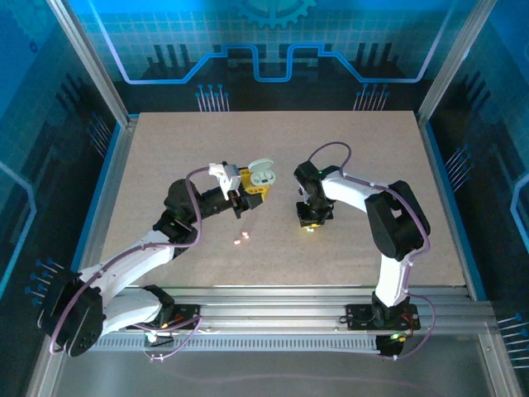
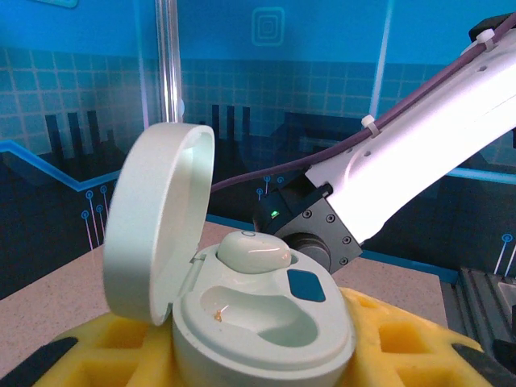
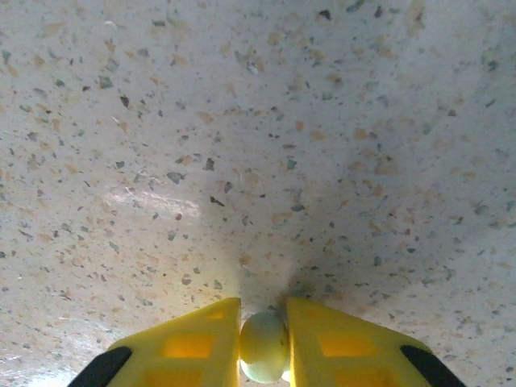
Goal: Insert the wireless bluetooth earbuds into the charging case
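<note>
The left gripper (image 1: 250, 185) clamps the open mint charging case (image 2: 266, 326), its lid (image 2: 153, 230) tipped up at 12 o'clock. A seated earbud (image 2: 254, 251) fills the far socket, and the near socket (image 2: 258, 310) is bare. At 4 o'clock from the case, the right gripper (image 1: 310, 223) is closed, pinching a loose mint earbud (image 3: 263, 347) on the tabletop (image 3: 242, 121). Pink earbuds (image 1: 240, 239) lie at 6 o'clock.

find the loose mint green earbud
Right wrist view: the small rounded mint green plastic earbud is gripped in the right pincer on the speckled table, right of the open mint case.
</note>
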Robot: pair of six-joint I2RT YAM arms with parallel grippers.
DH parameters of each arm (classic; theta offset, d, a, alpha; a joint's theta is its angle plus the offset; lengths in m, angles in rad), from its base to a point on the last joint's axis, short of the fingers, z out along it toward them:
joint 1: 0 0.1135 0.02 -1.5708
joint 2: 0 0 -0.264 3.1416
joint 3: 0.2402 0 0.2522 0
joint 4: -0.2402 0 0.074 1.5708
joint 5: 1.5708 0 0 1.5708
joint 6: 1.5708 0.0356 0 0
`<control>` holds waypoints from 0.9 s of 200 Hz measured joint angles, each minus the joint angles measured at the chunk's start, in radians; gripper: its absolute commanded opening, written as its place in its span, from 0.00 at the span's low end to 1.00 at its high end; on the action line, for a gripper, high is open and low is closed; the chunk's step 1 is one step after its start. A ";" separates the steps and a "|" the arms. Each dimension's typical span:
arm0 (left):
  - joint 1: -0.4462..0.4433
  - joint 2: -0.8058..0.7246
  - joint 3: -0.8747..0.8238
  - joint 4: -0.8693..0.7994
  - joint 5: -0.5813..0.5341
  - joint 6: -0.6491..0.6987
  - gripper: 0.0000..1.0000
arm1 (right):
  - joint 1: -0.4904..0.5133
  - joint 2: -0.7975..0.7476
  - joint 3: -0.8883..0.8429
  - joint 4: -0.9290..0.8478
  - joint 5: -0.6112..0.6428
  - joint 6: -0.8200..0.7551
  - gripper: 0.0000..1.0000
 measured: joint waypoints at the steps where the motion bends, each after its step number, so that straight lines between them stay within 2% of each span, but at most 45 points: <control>1: 0.000 0.000 0.000 0.000 0.000 0.000 0.26 | 0.000 0.000 0.000 0.000 0.000 0.000 0.20; 83: 0.000 0.000 0.000 0.000 0.000 0.000 0.26 | 0.000 0.000 0.003 -0.014 -0.001 -0.015 0.21; 139: 0.000 0.000 0.000 0.000 0.000 0.000 0.26 | 0.000 0.023 0.019 -0.015 -0.005 -0.029 0.29; 180: 0.000 0.001 0.000 0.000 0.000 0.000 0.26 | 0.000 0.024 0.024 -0.040 -0.004 -0.045 0.27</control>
